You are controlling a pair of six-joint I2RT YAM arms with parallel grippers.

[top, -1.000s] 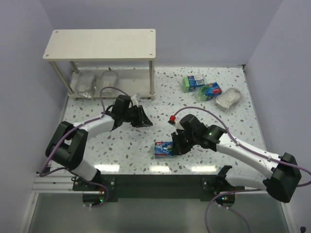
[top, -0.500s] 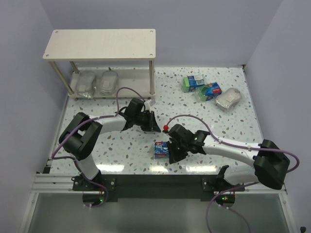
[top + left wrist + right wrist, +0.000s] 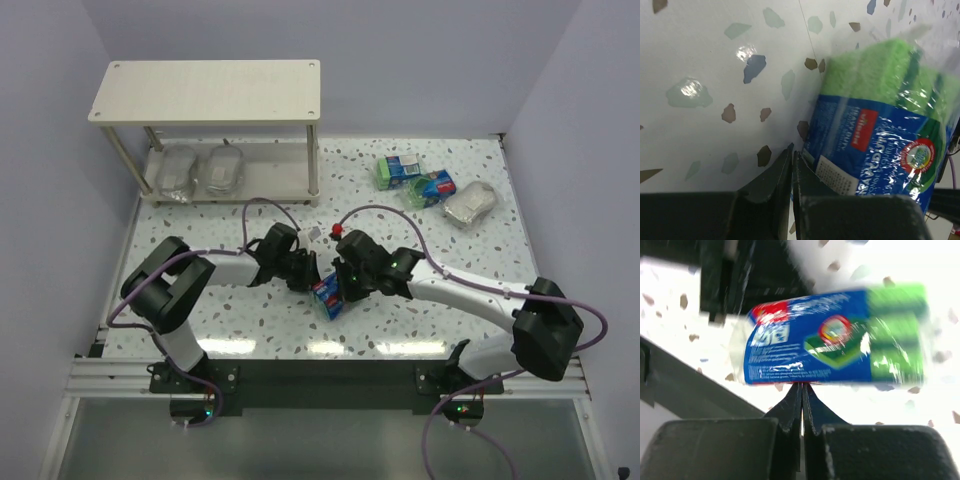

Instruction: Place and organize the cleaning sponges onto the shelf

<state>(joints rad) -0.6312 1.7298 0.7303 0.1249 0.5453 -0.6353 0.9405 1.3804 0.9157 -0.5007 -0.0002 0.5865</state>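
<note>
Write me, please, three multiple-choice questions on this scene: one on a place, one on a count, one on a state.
1. Where do the two grey scourers on the shelf lie? A. top board B. lower board C. hanging off a leg
2. How many green sponge packs are in view? A. one B. five C. three
3. How do the fingers of the left gripper stand? A. shut B. wide open C. around a scourer
Answers: B, they lie beneath the top board; C, two far right, one mid-table; A, the tips meet.
</note>
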